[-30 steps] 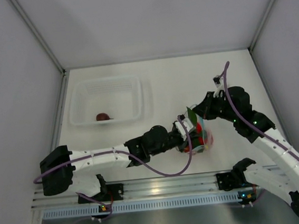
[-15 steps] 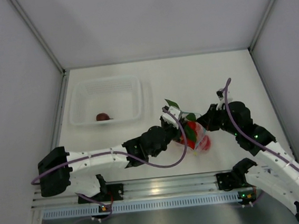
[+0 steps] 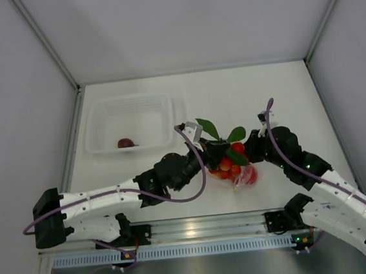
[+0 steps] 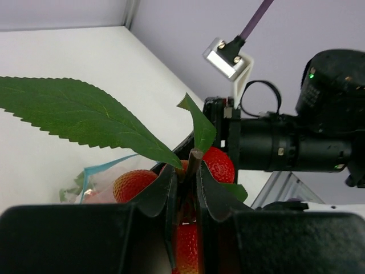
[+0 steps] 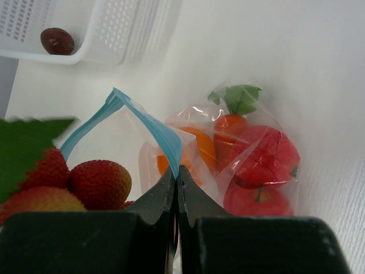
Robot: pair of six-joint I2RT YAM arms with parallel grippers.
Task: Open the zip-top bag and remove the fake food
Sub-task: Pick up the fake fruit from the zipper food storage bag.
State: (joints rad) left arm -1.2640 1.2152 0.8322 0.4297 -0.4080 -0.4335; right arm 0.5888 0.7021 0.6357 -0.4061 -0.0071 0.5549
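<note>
My left gripper (image 4: 185, 171) pinches the berry cluster (image 4: 218, 164) by its stem, right of the tray (image 3: 91, 129). Only the right wrist view shows the right gripper (image 5: 177, 172) clamped on the bag (image 5: 251, 123) at its zip strip (image 5: 142, 120), with the carrot (image 5: 231, 128), orange (image 5: 197, 145) and red fruits (image 5: 265, 157) inside.

I could read no text, label, brand, number or sign on anything in my views.
</note>
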